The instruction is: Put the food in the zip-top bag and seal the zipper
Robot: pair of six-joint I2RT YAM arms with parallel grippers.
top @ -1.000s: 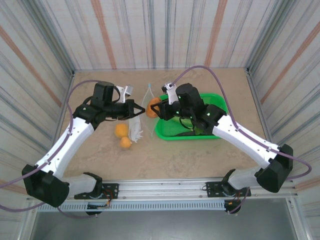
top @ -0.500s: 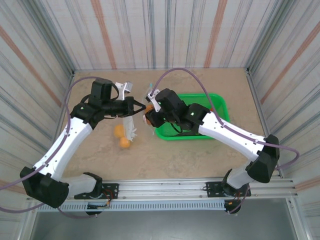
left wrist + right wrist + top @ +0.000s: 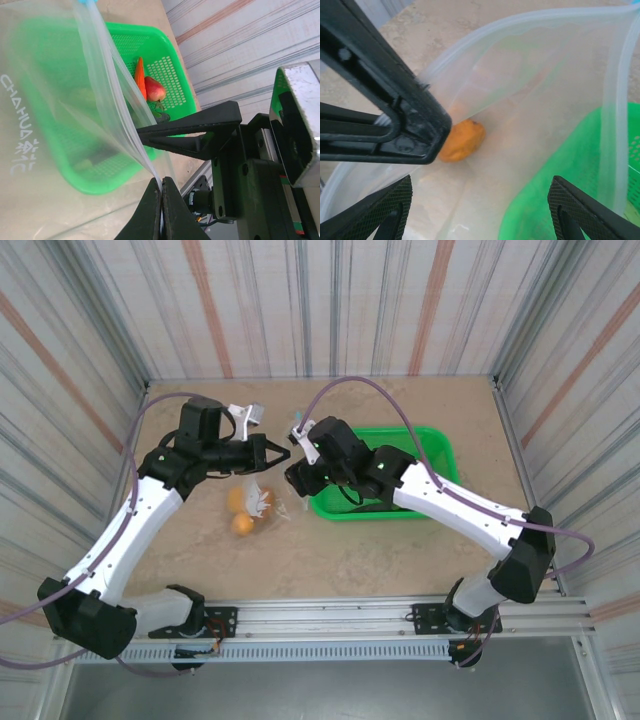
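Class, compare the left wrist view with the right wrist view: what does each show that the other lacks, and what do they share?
Left wrist: a red apple in the green basket, and white lettering on the zip-top bag. Right wrist: an orange food piece seen through the bag. Both: that bag and basket.

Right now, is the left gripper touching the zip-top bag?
Touching. In the left wrist view, the left gripper is shut on the zip-top bag's edge.
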